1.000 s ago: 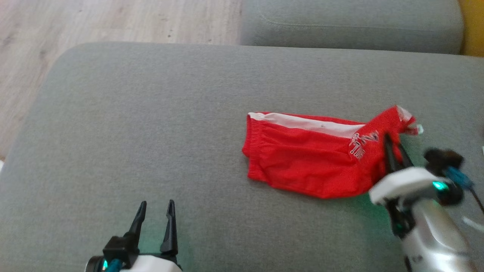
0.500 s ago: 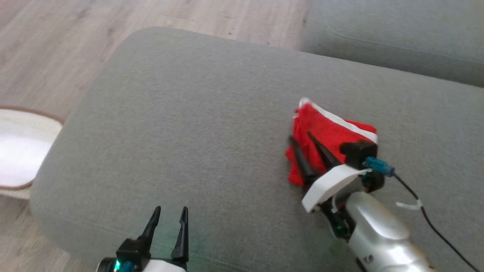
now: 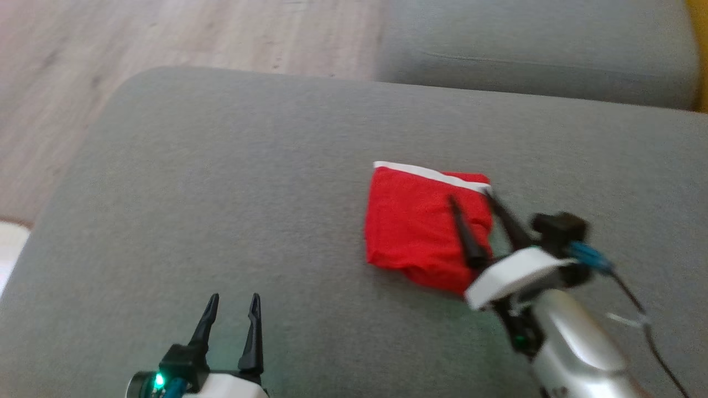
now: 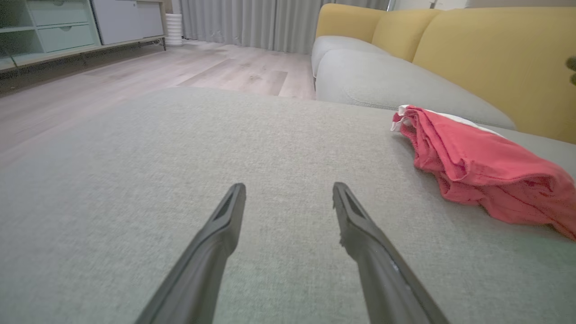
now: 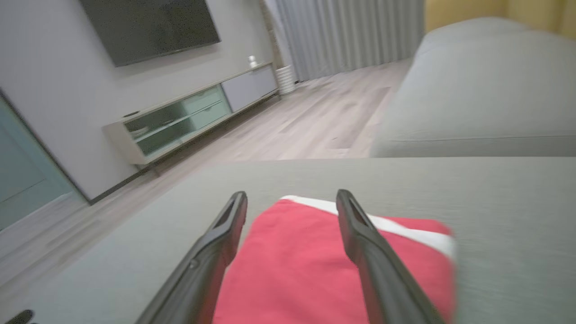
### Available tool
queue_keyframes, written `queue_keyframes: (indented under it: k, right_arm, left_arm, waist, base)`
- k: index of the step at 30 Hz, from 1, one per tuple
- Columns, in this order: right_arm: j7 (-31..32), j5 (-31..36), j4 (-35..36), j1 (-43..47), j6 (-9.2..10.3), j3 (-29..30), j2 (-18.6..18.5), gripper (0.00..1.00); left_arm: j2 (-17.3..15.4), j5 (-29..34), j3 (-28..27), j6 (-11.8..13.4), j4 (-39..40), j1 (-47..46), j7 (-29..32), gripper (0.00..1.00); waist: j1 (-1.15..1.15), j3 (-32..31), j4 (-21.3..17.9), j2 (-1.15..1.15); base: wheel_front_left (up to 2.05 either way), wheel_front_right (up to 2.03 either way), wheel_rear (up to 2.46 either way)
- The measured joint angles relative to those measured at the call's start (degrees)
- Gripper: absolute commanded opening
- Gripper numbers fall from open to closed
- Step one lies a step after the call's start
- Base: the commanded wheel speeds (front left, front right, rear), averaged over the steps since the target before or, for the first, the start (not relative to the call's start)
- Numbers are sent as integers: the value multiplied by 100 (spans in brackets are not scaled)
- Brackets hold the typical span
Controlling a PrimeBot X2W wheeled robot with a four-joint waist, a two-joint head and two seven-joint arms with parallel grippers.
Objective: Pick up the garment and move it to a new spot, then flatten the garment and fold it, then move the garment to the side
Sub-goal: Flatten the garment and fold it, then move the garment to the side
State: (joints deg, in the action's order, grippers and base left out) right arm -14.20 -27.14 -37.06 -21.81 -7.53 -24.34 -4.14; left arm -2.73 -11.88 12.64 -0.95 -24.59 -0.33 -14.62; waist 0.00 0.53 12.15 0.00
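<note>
Red garment [image 3: 423,232] folded, yellow backrest [image 4: 495,58] in left wrist view

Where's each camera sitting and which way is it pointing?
Head view: on the head, looking down at the grey cushion and red shorts; left tool and right tool show.
Left wrist view: low over the cushion, facing the curtains; its fingers ahead, shorts at right.
Right wrist view: above the shorts, facing the TV cabinet; its fingers ahead.
All three share the shorts.
</note>
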Motion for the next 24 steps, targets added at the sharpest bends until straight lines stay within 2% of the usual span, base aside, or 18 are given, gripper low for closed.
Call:
queue_keyframes:
  k: [3,7,15,24]
  right_arm:
    - [-1,567,242,377,0,878,-9,100]
    - [-1,1146,472,881,0,1600,19,100]
    - [-1,1704,657,1327,0,2215,92,100]
    - [-1,1702,714,1763,0,2228,135,100]
  left_arm:
    - [0,43,-37,44,45,-24,-1,100]
    - [2,164,-165,93,102,-55,-1,100]
    - [4,550,-308,181,294,-27,-1,100]
    - [4,657,-379,256,435,353,-1,100]
  waist:
    - [0,-11,-265,0]
    - [0,-26,-559,0]
    - [0,-80,-872,0]
    - [0,-204,-1030,0]
  base:
    - [0,0,0]
    - [0,0,0]
    - [0,0,0]
    - [0,0,0]
